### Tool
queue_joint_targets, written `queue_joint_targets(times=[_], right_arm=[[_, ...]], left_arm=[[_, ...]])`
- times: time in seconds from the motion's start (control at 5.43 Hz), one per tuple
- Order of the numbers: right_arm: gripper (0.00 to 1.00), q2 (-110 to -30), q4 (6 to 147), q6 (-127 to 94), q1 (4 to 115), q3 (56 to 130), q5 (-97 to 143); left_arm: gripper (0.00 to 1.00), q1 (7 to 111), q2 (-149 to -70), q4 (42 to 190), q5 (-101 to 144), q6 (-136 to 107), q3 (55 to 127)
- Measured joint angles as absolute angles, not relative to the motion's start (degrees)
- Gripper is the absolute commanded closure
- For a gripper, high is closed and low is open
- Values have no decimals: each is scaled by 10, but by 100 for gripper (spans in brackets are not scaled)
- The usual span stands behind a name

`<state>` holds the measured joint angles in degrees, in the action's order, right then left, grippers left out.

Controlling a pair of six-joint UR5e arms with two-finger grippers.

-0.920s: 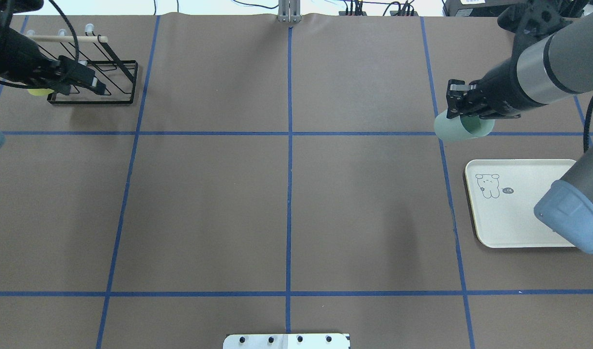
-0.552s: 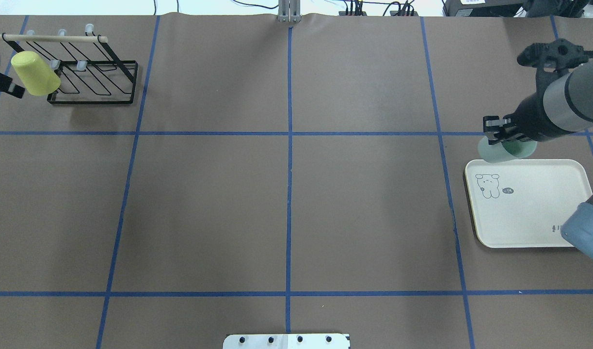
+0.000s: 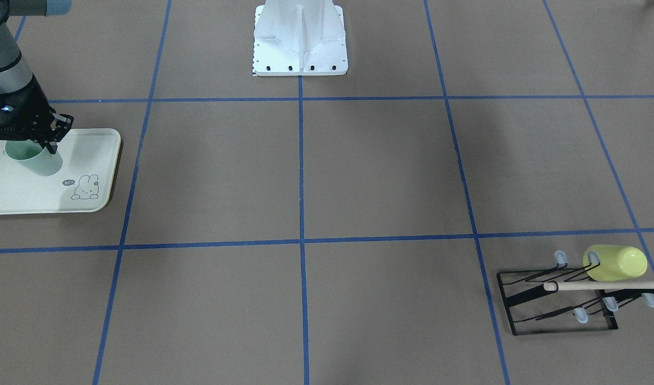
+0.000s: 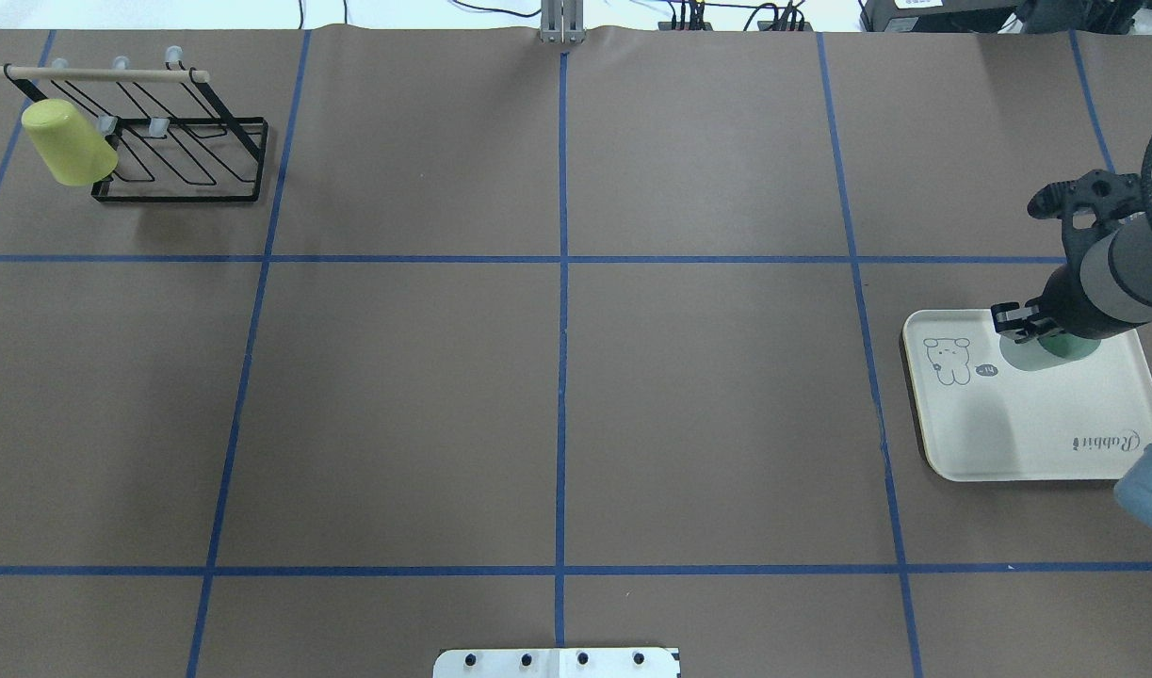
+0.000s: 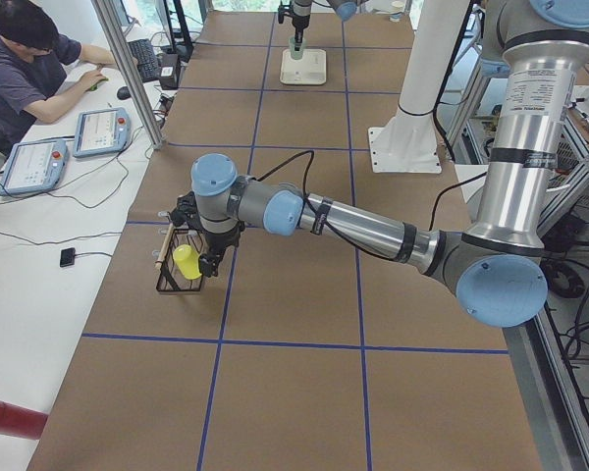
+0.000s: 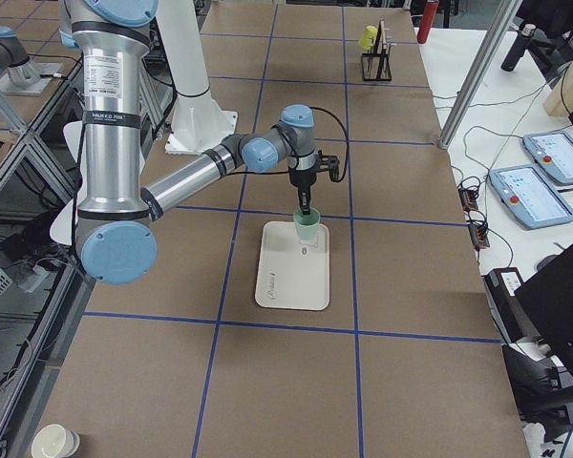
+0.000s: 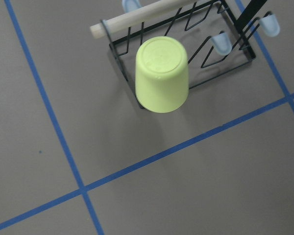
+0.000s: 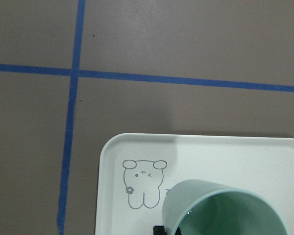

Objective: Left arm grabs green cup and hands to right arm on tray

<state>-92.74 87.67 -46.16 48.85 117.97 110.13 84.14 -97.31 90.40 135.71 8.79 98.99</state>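
The pale mint-green cup [image 4: 1035, 357] is open side up over the far part of the cream tray [image 4: 1009, 433]. My right gripper [image 4: 1030, 327] is shut on its rim. I cannot tell whether the cup's base touches the tray. The cup [image 3: 38, 160] leans slightly in the front-facing view, above the tray [image 3: 27, 198]. The right wrist view shows the cup's mouth [image 8: 220, 210] beside the bunny drawing. My left gripper [image 5: 208, 267] hangs by the rack at the far left. It is open.
A black wire rack [image 4: 180, 160] stands at the far left with a yellow-green cup [image 4: 67, 143] upside down on one prong. It also shows in the left wrist view [image 7: 161, 73]. The robot's white base [image 3: 300, 37] stands mid-table at the near edge.
My right gripper carried the green cup from beyond the tray to over it, lowered it and kept it upright. My left arm drew back out of the overhead view.
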Motion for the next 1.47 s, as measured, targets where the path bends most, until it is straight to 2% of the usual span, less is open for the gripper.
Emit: queue_joint_targets(times=[0.18,0.37,0.92,1.47], right_arm=[[71,-933,859,-460,479,1150,1102],[1,-934,853,-459,474,1131,1105],[0,-927,853,-460,480,1133,1139],[0,-927,868,-389,584,1157,1218]], left_arm=[[0,846,-974,899,1357,96,990],[0,847,-974,897,1357,98,990],[0,848,-971,896,1358,98,991],[0,850,-963,899,1358,97,994]])
